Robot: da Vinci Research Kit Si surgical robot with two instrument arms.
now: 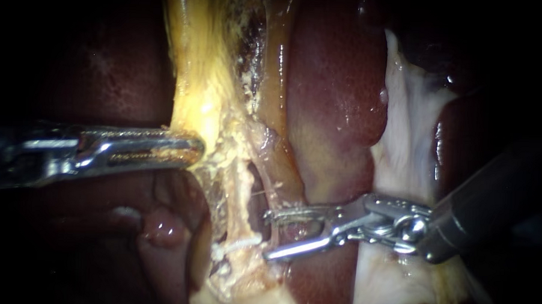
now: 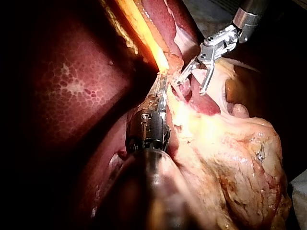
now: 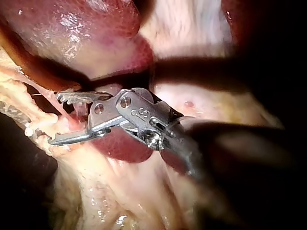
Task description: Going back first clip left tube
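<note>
Left instrument (image 1: 196, 149) came in level from the left. Its jaws lay together, clamped on the edge of the yellow tissue (image 1: 200, 101), which tented toward them. In the left wrist view the same jaws ran tight along that yellow strip, with no gap showing.

Right instrument (image 1: 268, 235) came in from the upper right with its jaws wide apart in a clear V, and nothing was pinched. Upper jaw was toothed, lower jaw smooth and bright. The right wrist view showed the same spread, with a thin pink strand and dark red tissue in the gap, gripped by neither jaw.

Left tube (image 1: 238, 196) was the pale thin strand running down through the stripped yellow-white tissue, just left of the open jaw tips and apart from them. Brown tube (image 1: 277, 140) ran beside it on the right, and its lower end reached the upper jaw.

A thin white band (image 1: 239, 245) lay across the left tube low down, level with the lower jaw tip. Couldn't tell if it was a clip.

Liver (image 1: 336, 82), dark red and wet, sat behind the tubes. White membrane (image 1: 407, 127) lay above the right shaft.
</note>
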